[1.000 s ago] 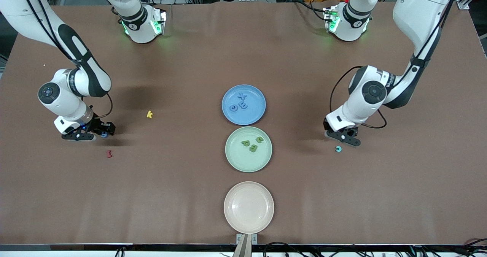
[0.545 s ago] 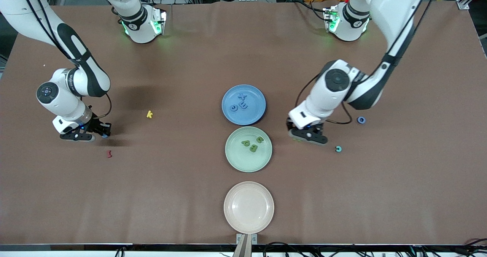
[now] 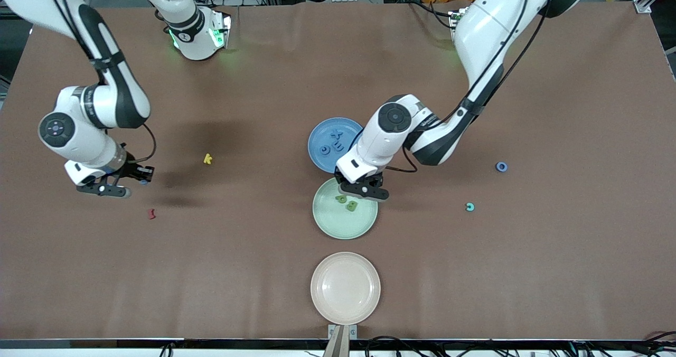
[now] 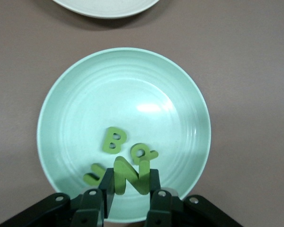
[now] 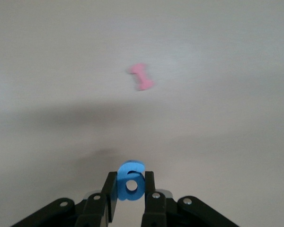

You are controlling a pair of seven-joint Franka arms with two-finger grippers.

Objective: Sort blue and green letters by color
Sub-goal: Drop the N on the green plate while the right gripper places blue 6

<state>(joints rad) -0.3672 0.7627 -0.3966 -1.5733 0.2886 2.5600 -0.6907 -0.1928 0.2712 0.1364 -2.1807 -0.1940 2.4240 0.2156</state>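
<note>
My left gripper [image 3: 364, 189] hangs over the rim of the pale green plate [image 3: 345, 226] and is shut on an olive green N [image 4: 131, 176]. Three green letters [image 4: 114, 140] lie in that plate below it. My right gripper [image 3: 140, 176] is up over bare table near the right arm's end, shut on a blue 6 [image 5: 131, 182]. The blue plate [image 3: 321, 131] holds three blue letters [image 3: 336, 143]. A blue ring letter [image 3: 501, 166] lies on the table toward the left arm's end.
A teal c [image 3: 469, 206] lies nearer the front camera than the blue ring. A yellow k [image 3: 207, 159] and a dark red letter [image 3: 152, 214] lie near my right gripper. A beige plate [image 3: 345, 288] stands nearest the front camera.
My left arm has swung from beside the teal c to over the green plate, uncovering the blue ring letter. My right gripper has risen a little with the blue 6.
</note>
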